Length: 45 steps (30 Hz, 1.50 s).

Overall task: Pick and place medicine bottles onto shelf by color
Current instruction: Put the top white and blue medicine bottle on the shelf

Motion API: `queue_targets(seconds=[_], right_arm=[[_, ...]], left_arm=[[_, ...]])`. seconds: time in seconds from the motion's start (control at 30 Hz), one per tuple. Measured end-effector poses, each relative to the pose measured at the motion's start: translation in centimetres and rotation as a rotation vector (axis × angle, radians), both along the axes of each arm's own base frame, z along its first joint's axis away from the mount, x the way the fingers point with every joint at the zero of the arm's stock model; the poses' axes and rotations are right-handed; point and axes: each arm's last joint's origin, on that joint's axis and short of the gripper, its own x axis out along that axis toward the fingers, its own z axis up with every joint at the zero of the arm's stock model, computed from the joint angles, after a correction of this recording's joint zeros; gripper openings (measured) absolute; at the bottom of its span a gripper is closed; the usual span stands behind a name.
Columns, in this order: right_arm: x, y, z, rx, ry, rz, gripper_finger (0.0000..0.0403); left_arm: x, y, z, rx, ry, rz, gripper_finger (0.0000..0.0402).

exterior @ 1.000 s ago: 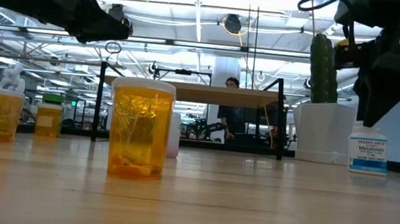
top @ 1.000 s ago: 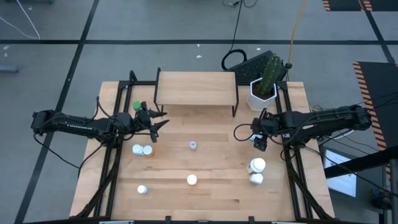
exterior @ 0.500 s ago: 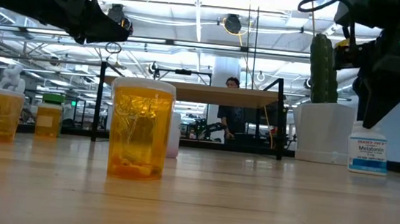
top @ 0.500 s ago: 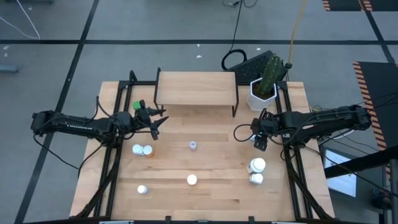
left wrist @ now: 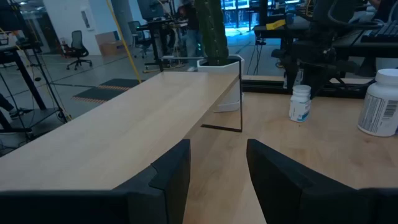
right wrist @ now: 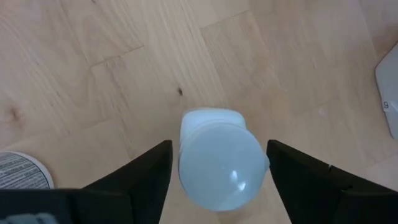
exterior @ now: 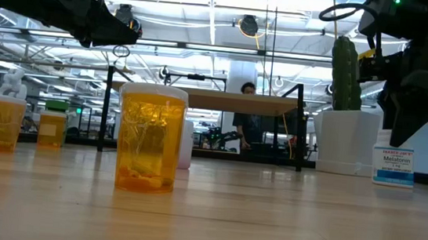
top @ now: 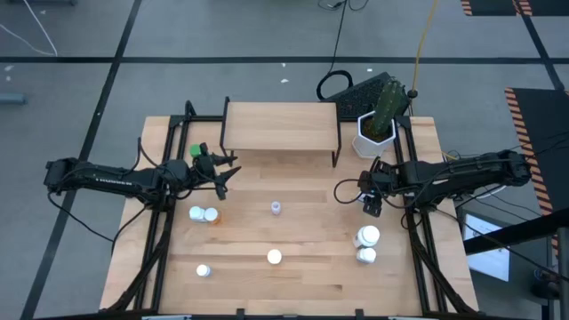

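While the left gripper (top: 222, 171) hangs in the air just off the shelf's front left corner, its two dark fingers (left wrist: 171, 177) stand slightly apart with nothing between them, pointing along the shelf's front edge. The shelf (top: 280, 125) is a low light-wood board on thin black legs, set at the middle of the table's (top: 302, 283) far edge, with its long side running left to right.

Near the table's right edge, the right gripper (top: 372, 203) points straight down over a small white bottle (right wrist: 221, 160). That bottle stands upright, its long axis vertical and its cap facing up. The gripper's fingers (right wrist: 298, 174) sit one on each side of the cap, with a gap showing on both sides.

Other medicine bottles stand upright on the table: two white ones (top: 366, 244) toward the front right corner, an orange one with a white cap (top: 275, 257) near the middle of the front edge, a tiny one (top: 276, 208) at the centre, a pair (top: 203, 213) on the left side, one (top: 204, 270) near the front left corner, and a green-capped one (top: 195, 151) beside the shelf's left legs. A white pot holding a cactus (top: 378, 124) stands at the shelf's right end.
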Motion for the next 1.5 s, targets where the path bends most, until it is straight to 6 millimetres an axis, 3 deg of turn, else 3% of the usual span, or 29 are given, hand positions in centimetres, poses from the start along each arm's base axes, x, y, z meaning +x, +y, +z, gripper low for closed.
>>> queue_targets(seconds=[0.13,0.4,0.53,0.67,0.93,1.1,1.3,1.5], right_arm=[[0.0,0.0,0.0,0.001,-0.003,-0.002,0.0243],[0.0,-0.3,0.0,0.017,-0.003,-0.014,0.0166],[0.4,-0.6,0.8,0.053,-0.025,-0.003,0.0166],[1.5,-0.9,3.7,0.051,-0.121,0.040,0.0176],[4.7,-1.8,12.1,0.049,-0.315,0.194,0.0175],[7.9,-3.2,16.0,-0.060,-0.240,0.316,0.0175],[12.1,-6.7,18.5,-0.227,-0.114,0.405,0.0176],[14.7,-11.4,18.8,-0.359,-0.092,0.511,0.0177]], left_arm=[[0.0,0.0,0.0,-0.005,-0.001,-0.002,0.0161],[0.0,0.0,0.0,-0.002,0.000,-0.002,0.0161],[0.0,0.0,0.0,0.005,0.003,-0.003,0.0161],[0.0,0.0,0.0,0.025,0.011,-0.005,0.0161],[0.0,0.0,0.0,0.030,0.014,-0.004,0.0161],[0.0,0.0,0.0,0.028,0.013,-0.004,0.0161],[0.0,0.0,0.0,0.005,0.004,-0.003,0.0161],[0.0,0.0,0.0,0.003,0.003,-0.004,0.0161]])
